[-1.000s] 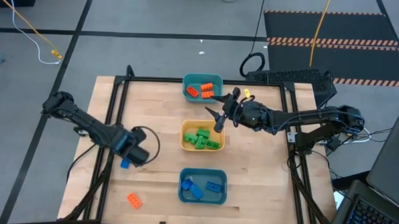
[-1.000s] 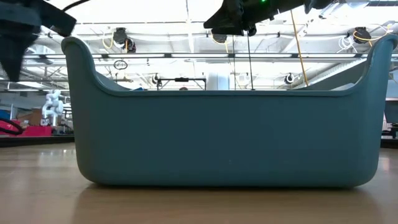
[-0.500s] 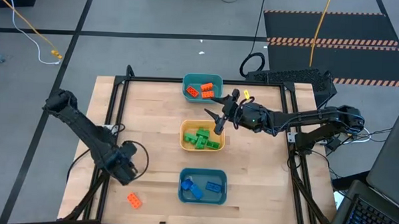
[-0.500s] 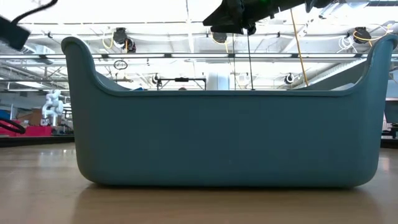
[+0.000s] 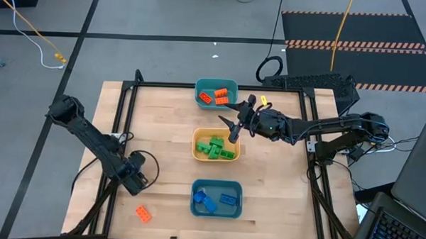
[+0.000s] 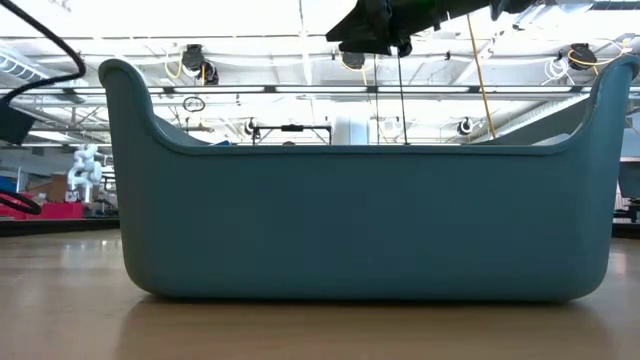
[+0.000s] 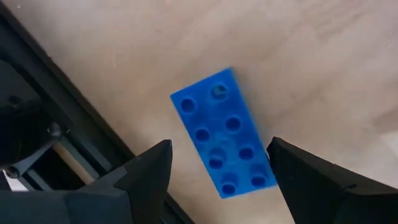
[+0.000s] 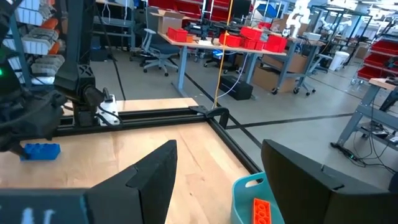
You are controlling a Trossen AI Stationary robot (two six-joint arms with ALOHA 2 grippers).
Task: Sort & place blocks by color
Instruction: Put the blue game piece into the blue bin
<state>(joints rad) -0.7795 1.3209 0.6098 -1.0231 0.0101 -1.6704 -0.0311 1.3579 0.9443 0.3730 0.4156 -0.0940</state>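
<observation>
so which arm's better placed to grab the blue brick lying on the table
Left. The left gripper hangs open directly over the blue brick, its fingers on either side of it. The right gripper is open too, but sits across the table above the yellow bin.

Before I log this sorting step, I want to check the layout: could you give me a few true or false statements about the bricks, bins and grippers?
1. The small blue studded brick lies on the bare wooden table, between the open left gripper's fingers. True.
2. The yellow-orange plastic bin holds orange bricks. False: it holds green bricks.
3. An orange brick lies loose on the table. True.
4. The right gripper grips a brick. False: it is open and empty.
</observation>
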